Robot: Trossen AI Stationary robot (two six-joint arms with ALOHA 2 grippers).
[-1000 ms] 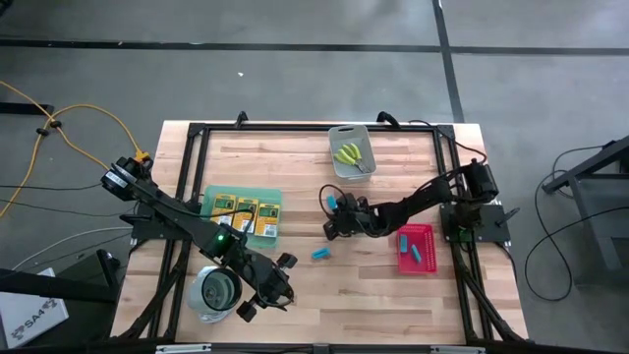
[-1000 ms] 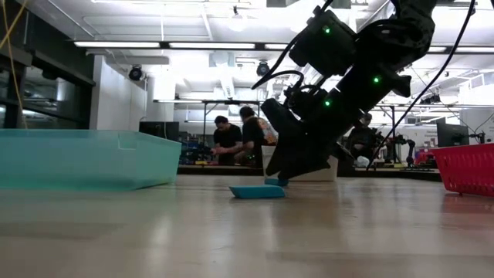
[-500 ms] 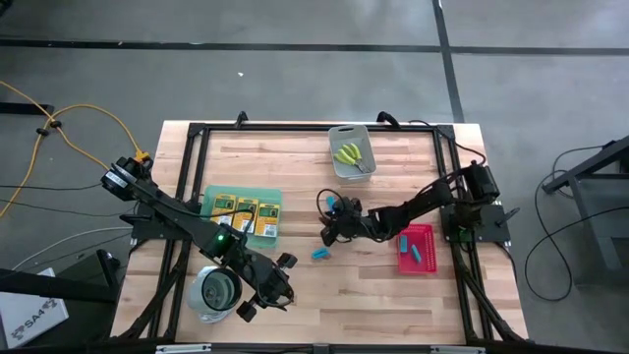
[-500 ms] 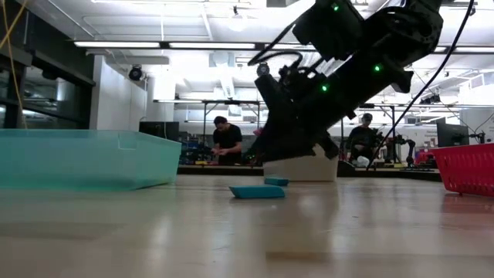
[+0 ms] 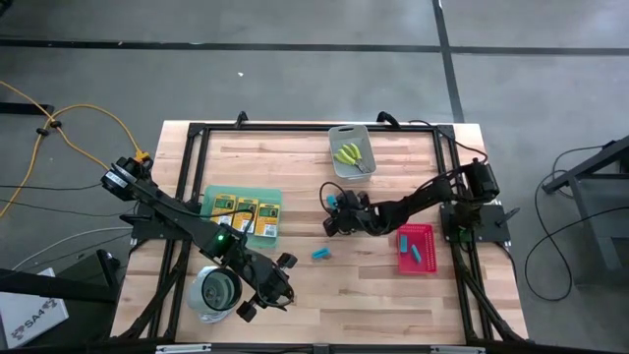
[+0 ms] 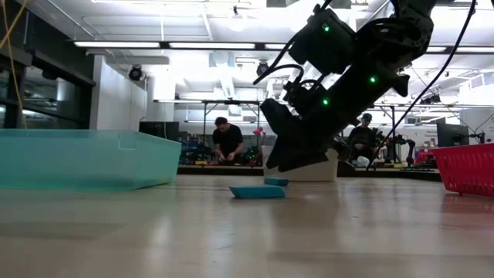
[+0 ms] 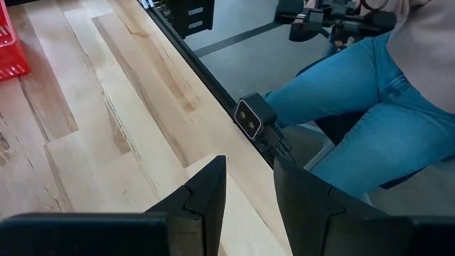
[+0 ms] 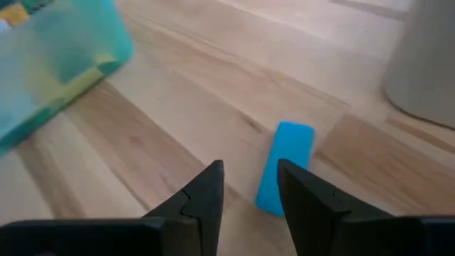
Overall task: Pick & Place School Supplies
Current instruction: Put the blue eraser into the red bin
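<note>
Two blue blocks remain on the table; my right gripper (image 5: pixel 335 218), fingers slightly apart and empty, has swung back over the far block (image 8: pixel 285 166), lining up. The near block (image 5: pixel 319 254) waits. Left gripper (image 5: pixel 263 297) idles open.

My two arms are dark, near-black jointed links with small green lights glowing along them and thin black cables looping off the joints. My left pincer (image 7: pixel 249 195) and my right pincer (image 8: pixel 250 192) each end in two flat, matte black fingers with stepped, angular inner edges.
</note>
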